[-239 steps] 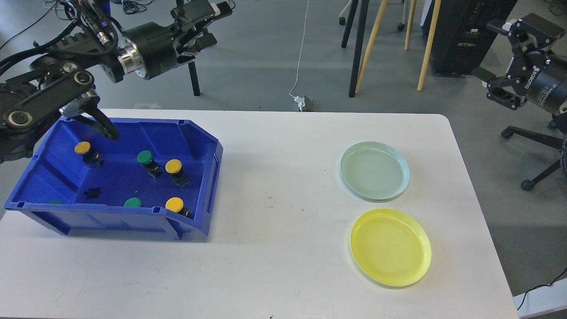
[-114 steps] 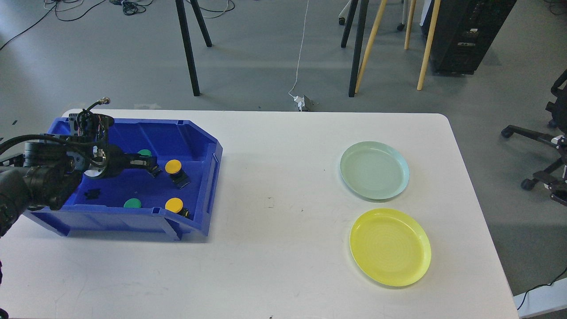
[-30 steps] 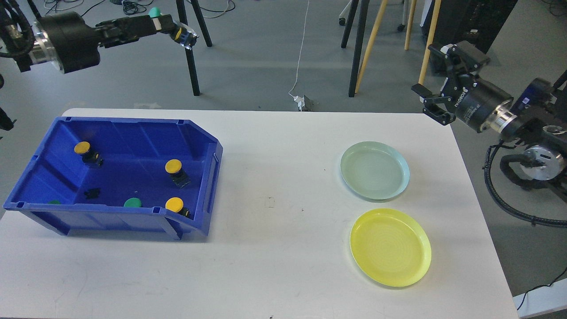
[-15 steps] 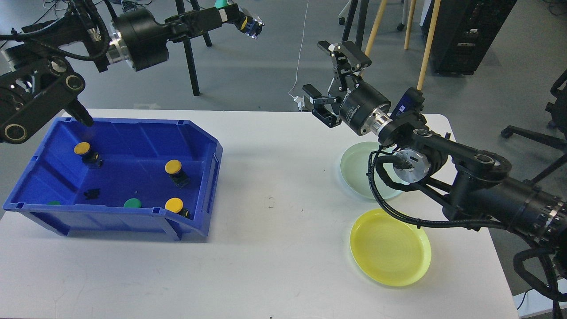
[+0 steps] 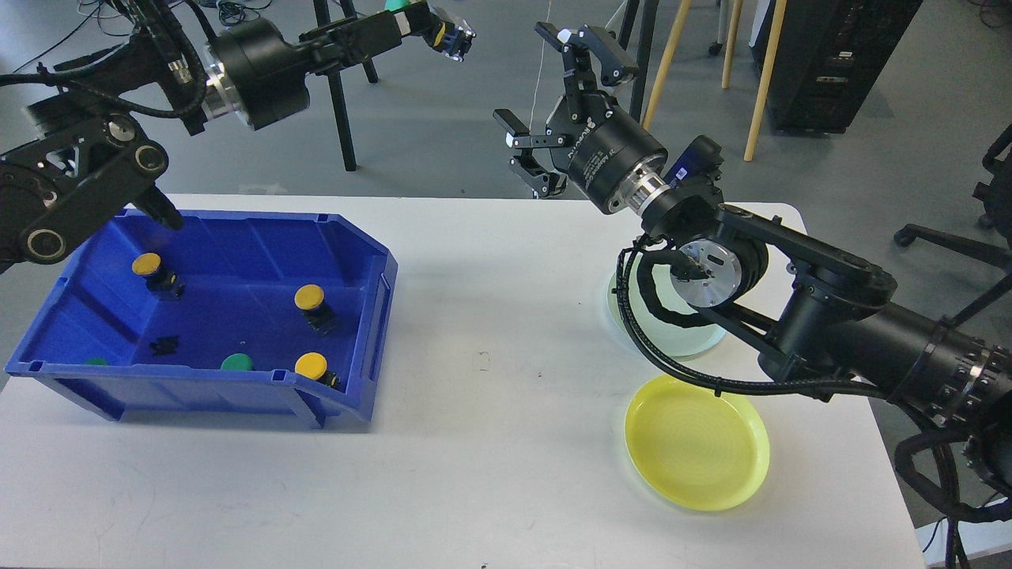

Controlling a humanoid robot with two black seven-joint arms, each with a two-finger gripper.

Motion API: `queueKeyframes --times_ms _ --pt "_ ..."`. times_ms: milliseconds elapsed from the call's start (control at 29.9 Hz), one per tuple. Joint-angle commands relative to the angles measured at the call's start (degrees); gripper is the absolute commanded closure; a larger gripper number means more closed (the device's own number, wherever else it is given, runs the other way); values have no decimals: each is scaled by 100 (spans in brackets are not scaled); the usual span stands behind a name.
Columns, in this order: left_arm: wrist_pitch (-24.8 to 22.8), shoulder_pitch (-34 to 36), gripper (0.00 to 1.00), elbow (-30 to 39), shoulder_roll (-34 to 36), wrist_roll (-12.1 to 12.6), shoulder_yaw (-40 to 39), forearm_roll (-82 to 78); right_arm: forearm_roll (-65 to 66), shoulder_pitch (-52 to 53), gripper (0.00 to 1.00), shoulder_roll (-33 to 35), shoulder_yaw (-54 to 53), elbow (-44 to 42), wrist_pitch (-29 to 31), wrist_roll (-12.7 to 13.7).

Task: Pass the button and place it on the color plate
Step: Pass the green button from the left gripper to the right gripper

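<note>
My left gripper [image 5: 423, 24] is raised high above the table's far edge and is shut on a green-capped button [image 5: 427, 20], whose cap sits at the top edge of the view. My right gripper [image 5: 545, 87] is open and empty, raised just to the right of the held button, its fingers spread toward it. A pale green plate [image 5: 704, 336] lies at the right, largely hidden by my right arm. A yellow plate [image 5: 696, 442] lies in front of it.
A blue bin [image 5: 205, 316] at the left of the white table [image 5: 490, 442] holds yellow buttons [image 5: 309, 299] and green buttons [image 5: 236, 363]. Stand legs and a cable are on the floor behind the table.
</note>
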State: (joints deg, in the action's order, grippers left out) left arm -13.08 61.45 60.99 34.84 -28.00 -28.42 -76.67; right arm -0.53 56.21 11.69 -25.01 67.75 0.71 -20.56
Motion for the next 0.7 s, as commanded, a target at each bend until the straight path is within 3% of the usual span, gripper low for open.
queueKeyframes --times_ms 0,367,668 --pt "16 -1 79 9 -126 0 -6 3 0 22 1 -167 -4 -25 -10 0" --pt "-2 52 79 9 -495 0 21 -6 0 180 1 -185 -4 -69 -53 0" --pt "-10 52 79 -9 -487 0 21 -6 -9 163 17 -185 -31 -42 -211 -53"
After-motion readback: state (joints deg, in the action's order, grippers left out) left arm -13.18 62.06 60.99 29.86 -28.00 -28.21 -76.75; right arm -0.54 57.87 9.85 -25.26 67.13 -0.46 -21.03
